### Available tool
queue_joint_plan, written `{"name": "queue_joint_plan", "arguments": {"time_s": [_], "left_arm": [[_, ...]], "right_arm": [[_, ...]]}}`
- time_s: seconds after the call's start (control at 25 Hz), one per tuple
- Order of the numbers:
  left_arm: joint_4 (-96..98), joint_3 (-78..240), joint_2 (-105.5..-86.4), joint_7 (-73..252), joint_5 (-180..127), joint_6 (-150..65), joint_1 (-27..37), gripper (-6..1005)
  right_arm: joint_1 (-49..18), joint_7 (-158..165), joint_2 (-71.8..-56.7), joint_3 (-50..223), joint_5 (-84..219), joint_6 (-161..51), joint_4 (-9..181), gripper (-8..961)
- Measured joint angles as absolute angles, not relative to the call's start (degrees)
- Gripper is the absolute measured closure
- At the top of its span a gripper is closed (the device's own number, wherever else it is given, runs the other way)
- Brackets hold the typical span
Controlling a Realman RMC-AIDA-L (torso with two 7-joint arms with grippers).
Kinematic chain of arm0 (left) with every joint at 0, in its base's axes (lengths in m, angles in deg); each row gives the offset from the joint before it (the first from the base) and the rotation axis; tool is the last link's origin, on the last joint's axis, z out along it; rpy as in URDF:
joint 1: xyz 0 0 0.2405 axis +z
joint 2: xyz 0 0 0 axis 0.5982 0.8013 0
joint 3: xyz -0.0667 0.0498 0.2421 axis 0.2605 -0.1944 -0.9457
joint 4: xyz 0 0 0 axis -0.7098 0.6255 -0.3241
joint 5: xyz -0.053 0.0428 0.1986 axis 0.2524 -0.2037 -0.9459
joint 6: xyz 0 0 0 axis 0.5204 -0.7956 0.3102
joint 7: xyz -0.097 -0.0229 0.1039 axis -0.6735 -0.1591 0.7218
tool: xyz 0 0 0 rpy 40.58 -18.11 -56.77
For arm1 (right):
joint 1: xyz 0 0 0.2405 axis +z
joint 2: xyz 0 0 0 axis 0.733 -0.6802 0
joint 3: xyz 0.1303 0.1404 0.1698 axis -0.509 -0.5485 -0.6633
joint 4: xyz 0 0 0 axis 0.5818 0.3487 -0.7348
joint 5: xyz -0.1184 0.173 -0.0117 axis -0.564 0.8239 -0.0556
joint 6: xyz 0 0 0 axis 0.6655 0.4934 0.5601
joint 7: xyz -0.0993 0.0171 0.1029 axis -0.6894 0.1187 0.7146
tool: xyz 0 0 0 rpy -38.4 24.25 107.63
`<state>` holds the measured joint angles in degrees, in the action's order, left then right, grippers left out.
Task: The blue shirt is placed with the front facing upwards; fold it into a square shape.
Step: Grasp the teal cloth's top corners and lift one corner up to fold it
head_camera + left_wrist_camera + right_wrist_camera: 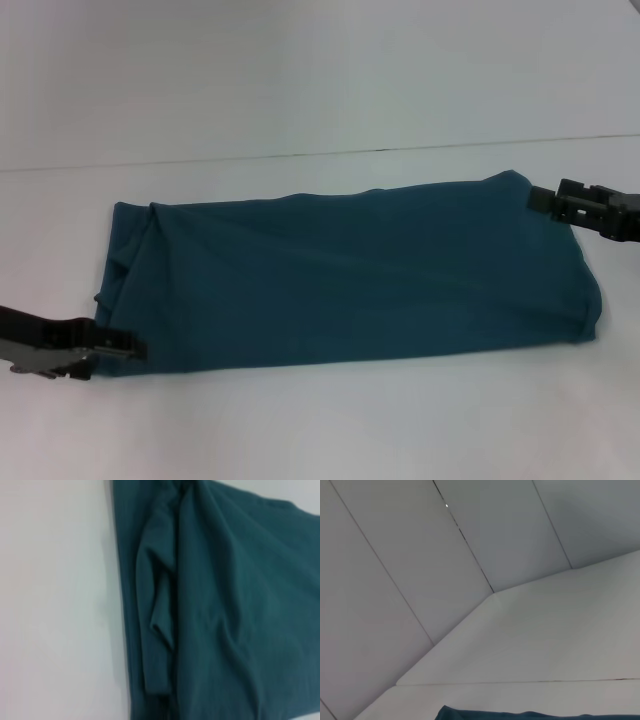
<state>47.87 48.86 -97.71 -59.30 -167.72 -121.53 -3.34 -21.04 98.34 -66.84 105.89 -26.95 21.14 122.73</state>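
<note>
Large teal-blue cotton shirt folded lengthwise into long band on white tabletop; crosswise folds into square remaining. Left gripper at near-left corner, right gripper at far-right corner; finger state of both indiscernible.

Soft, even, cool light; faint shadows only. Left wrist view blurred throughout; head view's desk washed bright toward six o'clock.

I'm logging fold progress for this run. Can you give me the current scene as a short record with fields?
garment: blue shirt, folded into a long band lying across the white table
lettering: none visible on the upper face
left pincer: at the shirt's near left corner
right pincer: at the shirt's far right corner
fold state: long rectangle, not yet a square
bunching: creased folds at the left end
</note>
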Motion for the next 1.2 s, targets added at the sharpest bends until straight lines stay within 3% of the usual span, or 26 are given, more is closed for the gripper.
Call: {"name": "queue_joint_plan", "arguments": {"time_s": [1.2], "left_arm": [[48.1, 45.0, -98.15, -61.3, -170.7, -113.2, -5.9, 94]], "right_arm": [[-21.3, 98.4, -66.69, 105.8, -26.9, 21.1, 122.5, 28]]}}
